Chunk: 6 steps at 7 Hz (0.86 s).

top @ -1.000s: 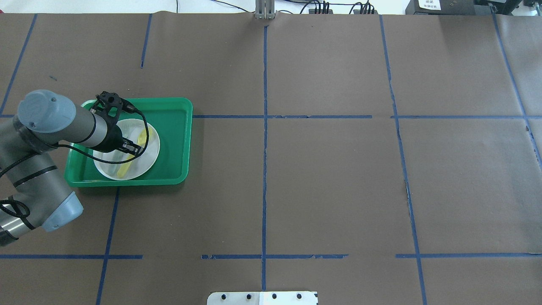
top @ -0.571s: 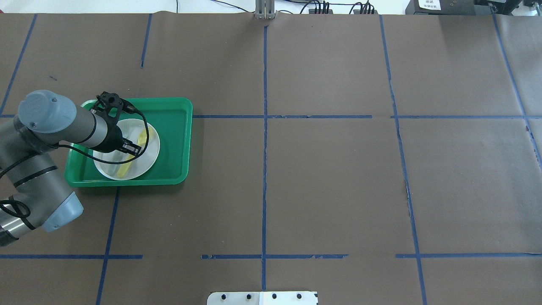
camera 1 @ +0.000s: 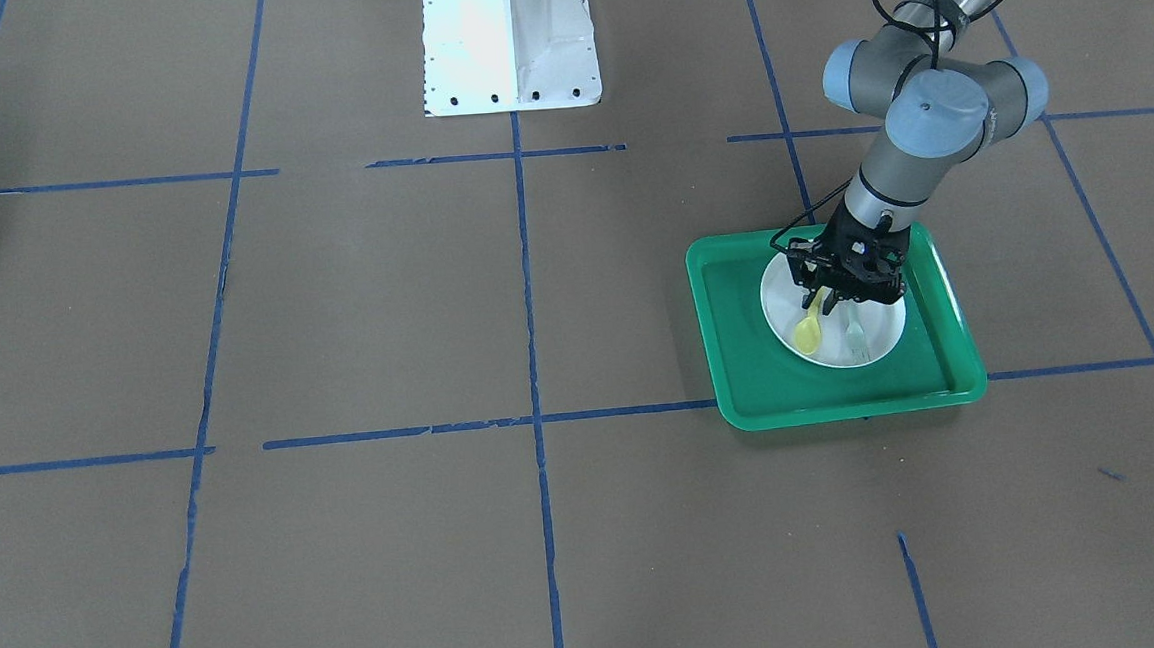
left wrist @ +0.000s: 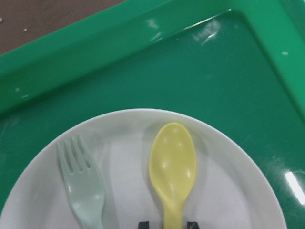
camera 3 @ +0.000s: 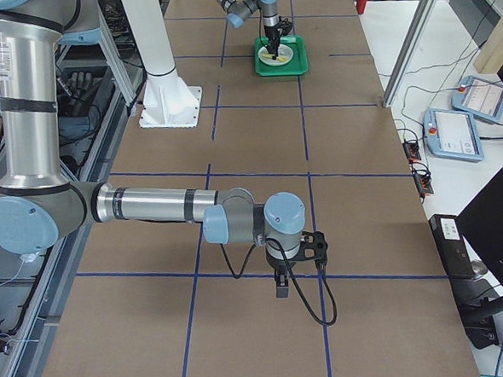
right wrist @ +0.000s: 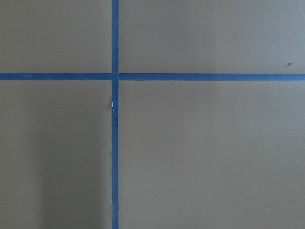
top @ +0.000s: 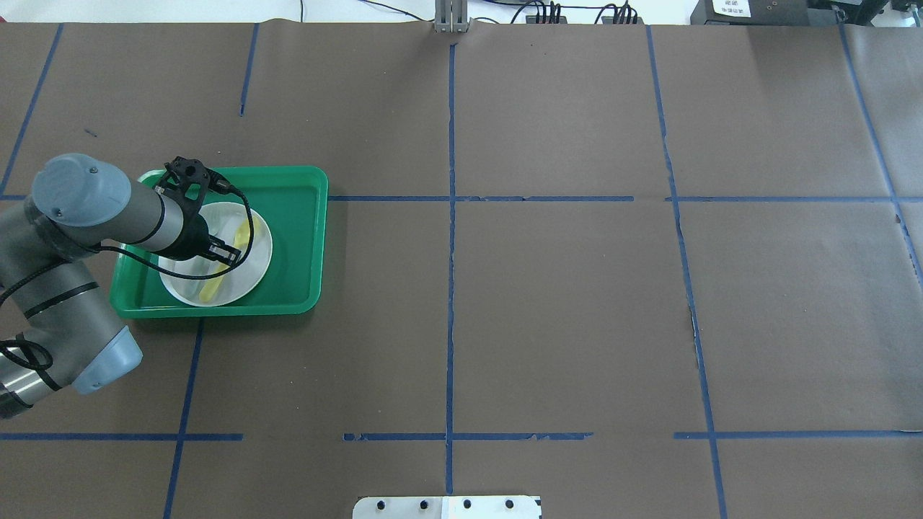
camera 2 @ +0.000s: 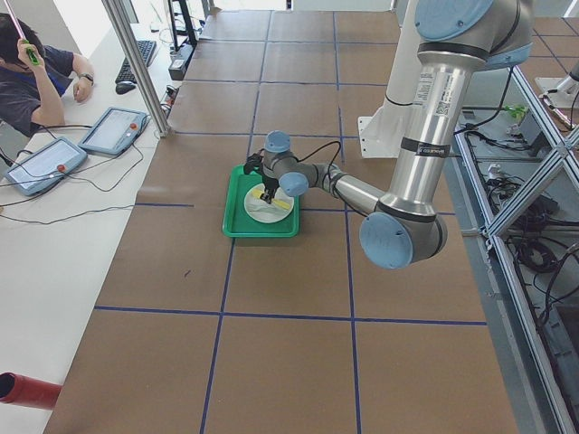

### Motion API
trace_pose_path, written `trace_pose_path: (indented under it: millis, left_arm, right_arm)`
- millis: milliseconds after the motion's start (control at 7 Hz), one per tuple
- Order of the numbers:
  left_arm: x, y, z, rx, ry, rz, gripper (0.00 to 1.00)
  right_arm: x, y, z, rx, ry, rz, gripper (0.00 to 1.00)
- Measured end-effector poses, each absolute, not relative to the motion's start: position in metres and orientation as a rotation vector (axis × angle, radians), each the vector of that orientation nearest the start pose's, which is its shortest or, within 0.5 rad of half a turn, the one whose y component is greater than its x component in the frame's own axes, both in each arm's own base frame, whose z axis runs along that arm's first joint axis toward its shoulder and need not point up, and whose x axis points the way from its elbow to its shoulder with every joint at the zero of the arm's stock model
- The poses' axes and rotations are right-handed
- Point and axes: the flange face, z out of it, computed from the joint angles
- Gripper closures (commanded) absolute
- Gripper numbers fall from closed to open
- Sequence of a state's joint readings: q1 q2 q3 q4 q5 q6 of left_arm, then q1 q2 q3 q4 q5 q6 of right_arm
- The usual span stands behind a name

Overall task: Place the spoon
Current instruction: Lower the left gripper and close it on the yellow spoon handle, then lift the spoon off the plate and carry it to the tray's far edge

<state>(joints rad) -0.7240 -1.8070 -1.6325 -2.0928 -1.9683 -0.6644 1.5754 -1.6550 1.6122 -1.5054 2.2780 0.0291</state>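
Nothing has visibly shifted since a second ago. The left gripper (left wrist: 167,223) is narrowly spread astride the handle of the spoon (left wrist: 172,164), which lies on the white plate (left wrist: 238,191) in the green tray (left wrist: 143,62). Right gripper (camera 3: 281,287) state: cannot tell.

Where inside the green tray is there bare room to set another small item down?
The widest bare patch is the tray floor between the plate rim and the tray's wall on the robot's right side. The plate is crowded: the fork and spoon lie side by side, and the left gripper straddles the spoon's handle.
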Motion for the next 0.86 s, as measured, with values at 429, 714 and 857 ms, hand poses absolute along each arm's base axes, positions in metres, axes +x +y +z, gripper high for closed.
trace_pose_path:
  millis: [429,714,857]
  left_arm:
    - [0.392,-0.474,0.446,0.324,0.839,0.326,0.98]
    - [0.381,-0.482,0.443,0.284,0.855,0.2,0.98]
    - [0.375,-0.489,0.438,0.255,0.868,0.095,0.98]
  right_arm:
    - [0.071,-0.457,0.676,0.014,-0.707,0.024,0.0]
    - [0.071,-0.458,0.676,0.015,-0.707,0.024,0.0]
    - [0.071,-0.458,0.676,0.015,-0.707,0.024,0.0]
